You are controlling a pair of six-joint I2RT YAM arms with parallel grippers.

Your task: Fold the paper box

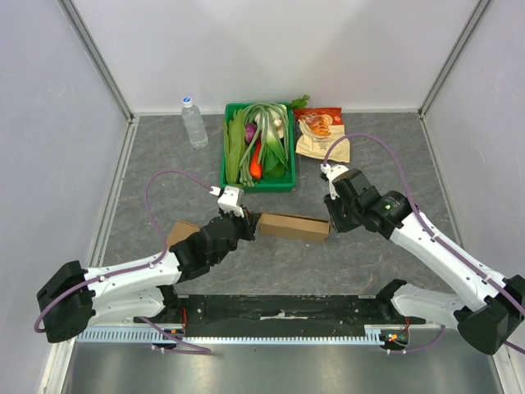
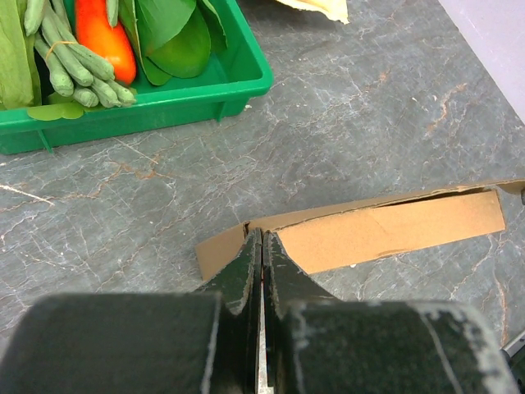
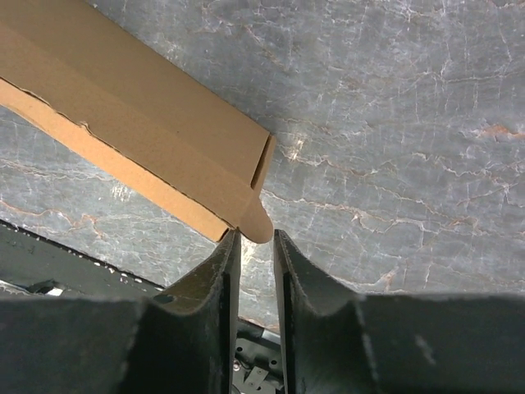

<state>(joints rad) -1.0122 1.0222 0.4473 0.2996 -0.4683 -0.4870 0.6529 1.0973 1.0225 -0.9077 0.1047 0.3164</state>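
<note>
Paper box: brown cardboard, long and flat, seen against the bench between the two tools, just in front of the green tray; top seam slightly lifted in the left wrist view.
Left tool: at the box's left end; fingers pressed together, tips against the cardboard; cannot tell whether a flap is nipped between them.
Right tool: at the box's right end; fingers narrowly spread, bare bench showing in the gap; the box's rounded corner tab sits just at the tips.
Green tray contents: leafy greens, beans and a red-orange vegetable.
Water bottle: upright, left of the tray.
Snack packet: flat, right of the tray.
Second cardboard piece: partly under the left arm.
</note>
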